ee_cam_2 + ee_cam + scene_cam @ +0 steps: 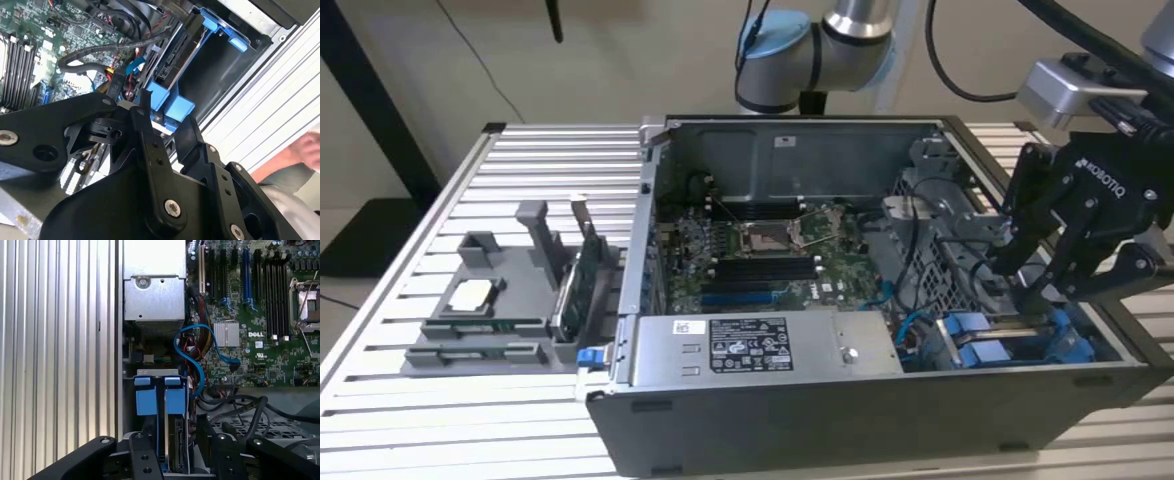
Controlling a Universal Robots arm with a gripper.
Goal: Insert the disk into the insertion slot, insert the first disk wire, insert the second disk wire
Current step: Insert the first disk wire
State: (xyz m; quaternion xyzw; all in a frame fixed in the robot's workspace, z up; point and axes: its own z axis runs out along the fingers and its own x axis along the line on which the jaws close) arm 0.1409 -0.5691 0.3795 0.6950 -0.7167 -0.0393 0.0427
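the disk (176,440) stands on edge in the insertion slot (157,372), at the corner of the case (854,420) on the exterior view's right. we see it in both wrist views as a thin grey slab (175,60) clipped in its blue carrier. the carrier's 2 blue tabs (146,401) sit side by side at the end that faces us in the first wrist view.

the gripper (1025,285) hangs right over that corner with its jaws spread. its 2 black fingers (145,460) straddle the disk, 1 on each side, and a dark gap shows beside 1 of them, so we read it as holding nothing. whether a pad brushes the carrier, we cannot tell.

a blue cable (182,340) loops between the power supply (155,290) and the motherboard (260,315) and drops down just beside the disk. whether it is plugged into the disk, we cannot tell. black cables (240,410) lie near it, over a perforated grey panel.

in the exterior view the case lies open on a slatted table (400,420), with the power supply (761,345) along its near side. a grey tray (480,300) of parts sits well apart, toward the exterior view's left.

in the second wrist view we make out a blurred hand (310,147) beyond the table's edge — well clear of the case.
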